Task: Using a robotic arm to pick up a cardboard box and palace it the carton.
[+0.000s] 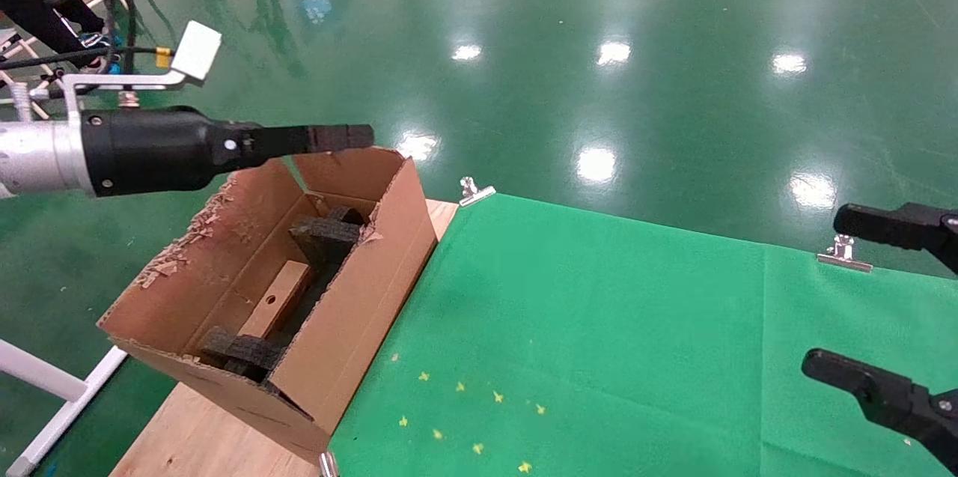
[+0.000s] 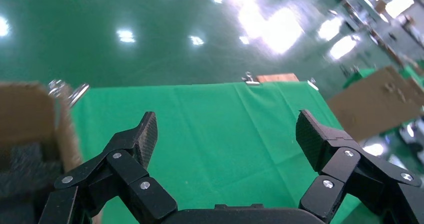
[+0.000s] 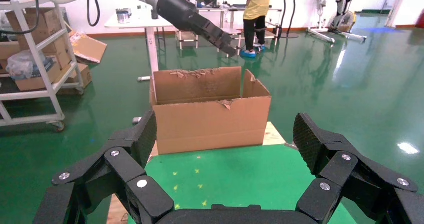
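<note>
The large brown carton (image 1: 352,297) with torn flaps stands on the table's left end. Inside it the small flat cardboard box (image 1: 278,296), round hole showing, lies between black foam blocks (image 1: 325,234). My left gripper (image 1: 352,137) is open and empty, held level above the carton's far flap. In the left wrist view that gripper (image 2: 226,126) looks out across the green cloth, with the carton's edge (image 2: 35,114) to one side. My right gripper (image 1: 827,292) is open and empty at the table's right edge. In the right wrist view it (image 3: 225,129) faces the carton (image 3: 210,119) and the left arm (image 3: 185,11).
A green cloth (image 1: 599,327) with yellow marks (image 1: 468,417) covers the table, held by metal clips (image 1: 475,192). Bare wood (image 1: 194,439) shows under the carton. A person (image 3: 257,8), tables and shelving (image 3: 35,48) stand beyond on the green floor.
</note>
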Tool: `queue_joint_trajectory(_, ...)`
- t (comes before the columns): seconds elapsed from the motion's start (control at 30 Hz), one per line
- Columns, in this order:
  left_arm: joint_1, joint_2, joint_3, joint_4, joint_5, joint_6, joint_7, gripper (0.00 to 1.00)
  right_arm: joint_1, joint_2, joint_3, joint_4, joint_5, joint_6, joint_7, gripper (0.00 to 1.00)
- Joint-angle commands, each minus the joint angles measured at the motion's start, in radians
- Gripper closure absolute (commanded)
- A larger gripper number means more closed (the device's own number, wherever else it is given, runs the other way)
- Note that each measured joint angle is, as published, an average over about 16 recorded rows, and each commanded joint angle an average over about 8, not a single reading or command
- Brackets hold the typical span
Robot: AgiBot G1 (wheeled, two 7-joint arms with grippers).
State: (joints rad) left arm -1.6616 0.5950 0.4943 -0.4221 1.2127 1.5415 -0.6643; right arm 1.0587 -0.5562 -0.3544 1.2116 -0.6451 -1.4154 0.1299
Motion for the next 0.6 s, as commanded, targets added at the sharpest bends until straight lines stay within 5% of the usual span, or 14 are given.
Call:
queue_joint_trajectory(0.03, 0.02, 0.001, -0.007, -0.03, -0.017, -0.002, 0.016, 0.0, 0.0, 0.0, 0.0, 0.0, 0.0, 0.0, 0.0, 0.0)
queue_joint_trajectory(0.6, 0.206, 0.006, -0.075, -0.302, -0.169, -0.016, 0.167, 0.0, 0.0, 0.0, 0.0, 0.0, 0.0, 0.0, 0.0, 0.0)
